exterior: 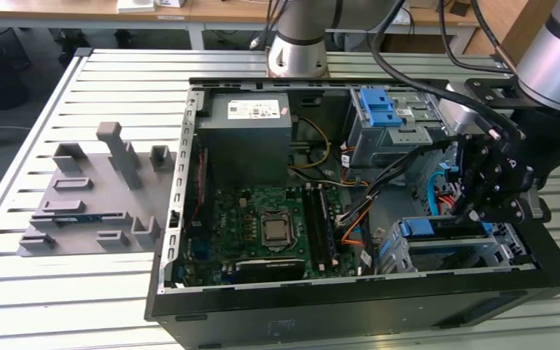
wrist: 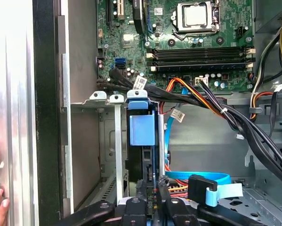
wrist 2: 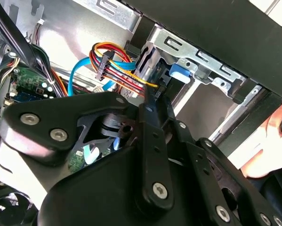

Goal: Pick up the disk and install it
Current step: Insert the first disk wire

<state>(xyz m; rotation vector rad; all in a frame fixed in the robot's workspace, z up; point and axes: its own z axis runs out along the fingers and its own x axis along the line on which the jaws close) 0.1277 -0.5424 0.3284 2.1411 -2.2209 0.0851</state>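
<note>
The disk (wrist: 141,141) sits upright in the lower drive cage (exterior: 455,244) of the PC case (exterior: 358,313), blue carrier showing; end effector (exterior: 483,211) looks pinched on its edge; rigid, heavyish, fragile, so I'd grip the carrier sides.

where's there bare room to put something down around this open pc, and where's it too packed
Free: the slatted table in front of the grey fixture. Crowded: inside the case, where cables crowd the drive cage and the gripper works.
</note>
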